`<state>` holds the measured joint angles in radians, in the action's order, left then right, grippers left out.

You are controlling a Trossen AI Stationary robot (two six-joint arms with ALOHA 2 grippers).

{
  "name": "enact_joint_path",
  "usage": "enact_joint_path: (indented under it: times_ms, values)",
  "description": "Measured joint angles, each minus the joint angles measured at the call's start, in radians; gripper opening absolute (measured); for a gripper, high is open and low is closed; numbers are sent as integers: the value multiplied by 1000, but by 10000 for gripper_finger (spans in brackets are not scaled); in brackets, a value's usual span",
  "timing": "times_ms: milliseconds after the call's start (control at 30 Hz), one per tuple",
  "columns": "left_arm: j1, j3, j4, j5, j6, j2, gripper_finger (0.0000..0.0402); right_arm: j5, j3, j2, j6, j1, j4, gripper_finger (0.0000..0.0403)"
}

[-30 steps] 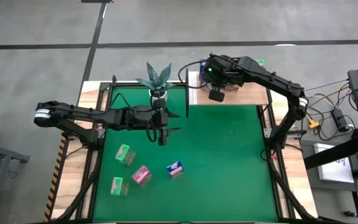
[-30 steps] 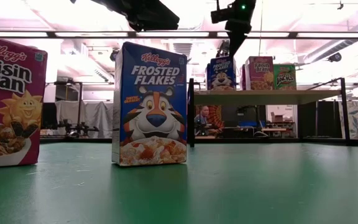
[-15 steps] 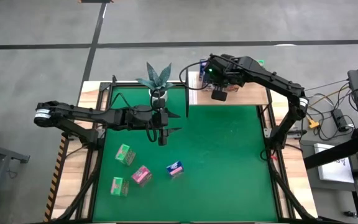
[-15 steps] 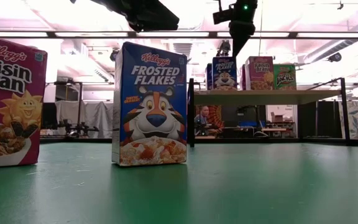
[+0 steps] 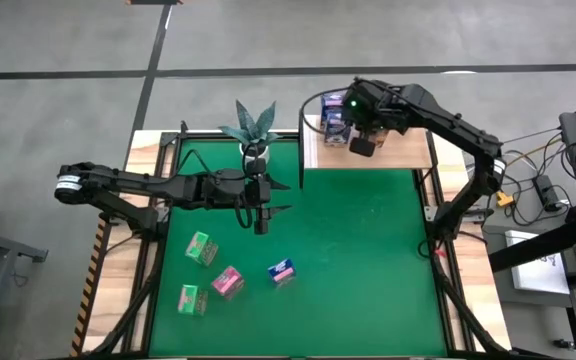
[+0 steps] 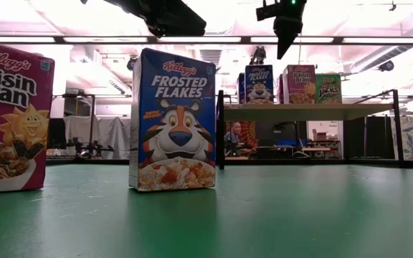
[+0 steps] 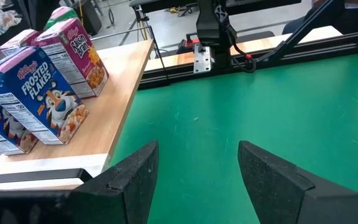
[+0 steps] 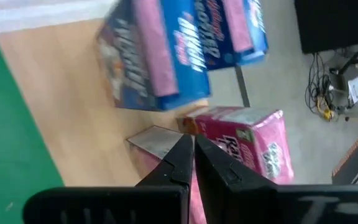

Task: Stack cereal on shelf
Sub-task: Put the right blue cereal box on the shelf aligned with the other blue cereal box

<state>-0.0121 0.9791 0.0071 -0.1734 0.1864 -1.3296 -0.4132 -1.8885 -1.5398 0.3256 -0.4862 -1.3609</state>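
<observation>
The shelf (image 5: 403, 157) is a light-wood board at the table's far right; blue (image 6: 259, 84), pink (image 6: 299, 83) and green (image 6: 328, 88) cereal boxes stand upright on it. My right gripper (image 5: 364, 146) hovers shut above them, over the blue (image 8: 179, 50) and pink (image 8: 247, 143) boxes, touching nothing. My left gripper (image 7: 194, 174) hangs open over the green mat's middle (image 5: 261, 216), with nothing between its fingers. Blue (image 5: 281, 271), pink (image 5: 228, 282) and two green boxes (image 5: 201, 247) (image 5: 192, 299) stand on the mat near the left.
A potted plant (image 5: 251, 130) stands at the mat's far edge, beside my left arm. Black frame posts (image 6: 220, 129) edge the shelf. The mat's right half (image 5: 368, 250) lies bare. In the low view, the blue (image 6: 174, 118) and pink (image 6: 9, 118) boxes loom close.
My right gripper, still shut, has risen a little and gone toward the table's right edge above the shelf, away from the blue boxes there. My left arm has kept still.
</observation>
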Motion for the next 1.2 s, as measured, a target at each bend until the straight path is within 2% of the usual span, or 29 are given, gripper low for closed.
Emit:
enact_joint_path:
  times_ms: [167,400,733,1200]
  values:
    - [0,0,0,0,0,-3,204,104,2,0,7,-56,31,9]
    - [0,0,0,0,0,-4,204,133,33,0,29,-74,122,9]
    - [0,0,0,0,7,-5,204,130,91,0,49,-74,193,9]
    - [0,0,0,0,8,-6,204,129,99,2,102,-73,237,9]
